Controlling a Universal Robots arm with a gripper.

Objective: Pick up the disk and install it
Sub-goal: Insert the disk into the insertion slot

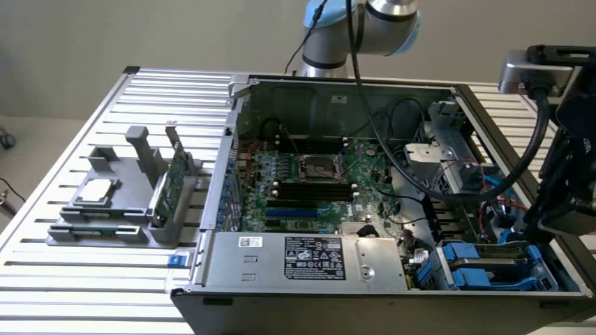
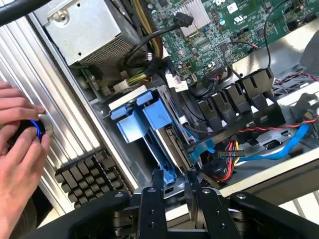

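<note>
The disk (image 2: 158, 124), a grey drive in a blue plastic carrier, stands on edge in the drive bay at the front corner of the open computer case (image 1: 279, 283), at the exterior view's right. In the wrist view its near end lies beyond the two black fingers (image 2: 149, 209), and my gripper (image 2: 172, 188) is part shut with nothing in it. In the exterior view, my gripper (image 1: 559, 213) hangs just over the blue carriers, where the disk (image 1: 507, 264) sits low in the bay.
A person's hand (image 2: 17, 129) rests on a black knob with a blue ring beside the case. Cables (image 2: 279, 144), the power supply (image 2: 94, 30) and the motherboard (image 1: 308, 181) crowd the bay. A grey fixture (image 1: 121, 202) holds a chip and a green card.
</note>
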